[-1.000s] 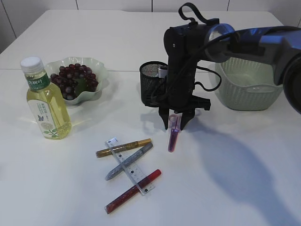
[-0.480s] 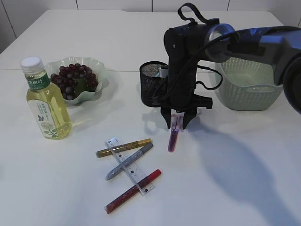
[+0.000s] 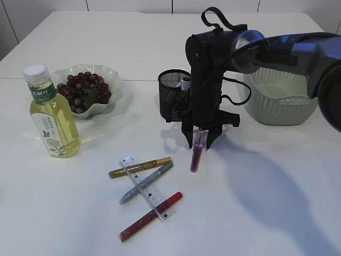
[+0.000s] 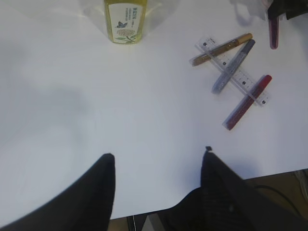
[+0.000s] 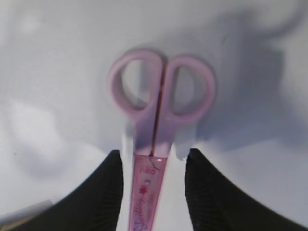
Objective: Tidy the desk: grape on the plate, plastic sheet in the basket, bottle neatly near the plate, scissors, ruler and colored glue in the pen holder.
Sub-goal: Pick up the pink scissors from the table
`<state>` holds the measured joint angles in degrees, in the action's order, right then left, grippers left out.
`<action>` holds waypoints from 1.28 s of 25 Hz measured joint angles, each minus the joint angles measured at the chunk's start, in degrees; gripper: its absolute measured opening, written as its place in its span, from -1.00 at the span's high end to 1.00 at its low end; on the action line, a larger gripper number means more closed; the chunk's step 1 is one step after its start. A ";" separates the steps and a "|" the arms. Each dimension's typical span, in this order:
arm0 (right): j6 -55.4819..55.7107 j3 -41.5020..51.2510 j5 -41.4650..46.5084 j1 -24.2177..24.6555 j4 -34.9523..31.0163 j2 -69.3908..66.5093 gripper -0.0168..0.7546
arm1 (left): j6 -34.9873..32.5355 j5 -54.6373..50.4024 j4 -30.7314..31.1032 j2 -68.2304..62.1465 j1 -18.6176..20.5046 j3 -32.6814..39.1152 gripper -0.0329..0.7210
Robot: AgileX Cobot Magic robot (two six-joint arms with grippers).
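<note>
The pink scissors point(image 3: 195, 156) lie flat on the white table, handles toward the pen holder; the right wrist view shows them closed point(image 5: 161, 96). My right gripper point(image 3: 197, 145) points down and straddles them just below the handle loops, open, with a gap on each side point(image 5: 154, 153). A black mesh pen holder point(image 3: 171, 93) stands just behind. The clear ruler point(image 3: 146, 186) lies under gold point(image 3: 139, 167), silver point(image 3: 145, 183) and red point(image 3: 150, 216) glue pens. Purple grapes point(image 3: 82, 90) sit on the plate point(image 3: 114, 80). The bottle point(image 3: 52, 114) stands upright beside it. My left gripper point(image 4: 159, 154) is open and empty.
A pale green basket point(image 3: 277, 101) stands at the right behind my right arm; I cannot make out a plastic sheet. The left wrist view shows the bottle point(image 4: 126, 19), the ruler point(image 4: 236, 72) with the glue pens, and the table's near edge under my left gripper.
My right gripper has come down a little over the scissors and its fingers have kept the same gap. The scissors and the other things have not moved.
</note>
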<state>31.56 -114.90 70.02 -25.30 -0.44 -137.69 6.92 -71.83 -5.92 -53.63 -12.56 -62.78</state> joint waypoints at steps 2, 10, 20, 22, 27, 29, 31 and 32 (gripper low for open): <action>0.00 0.00 0.00 0.00 -0.39 -0.10 0.05 | 0.00 0.00 0.21 0.00 0.00 0.00 -0.19; 0.23 0.00 0.00 0.00 -1.66 -0.43 0.05 | -0.25 0.00 0.97 0.00 0.00 0.00 -0.19; 0.34 0.10 0.00 0.00 -1.73 -0.43 0.05 | -0.41 0.00 1.06 0.00 0.00 0.00 -0.19; 0.34 0.10 0.00 0.00 -1.20 -0.43 0.05 | -0.41 0.00 1.06 0.00 0.00 0.00 -0.19; 0.44 0.10 0.00 0.00 -0.35 -0.43 0.05 | -0.41 0.00 1.06 0.00 0.00 0.00 -0.19; 0.95 0.10 0.00 0.00 -0.35 -0.43 0.05 | -0.51 0.00 1.06 0.00 0.00 0.00 -0.19; 1.28 0.10 0.00 0.00 -0.35 -0.43 0.05 | -0.51 0.00 1.06 0.00 0.00 0.00 -0.19; 1.51 0.10 0.00 0.00 -0.35 -0.43 0.05 | -0.51 0.00 1.06 0.00 0.00 0.00 -0.19</action>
<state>33.07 -114.80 70.02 -25.30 -0.80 -138.12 6.41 -71.83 -4.86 -53.63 -12.56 -62.78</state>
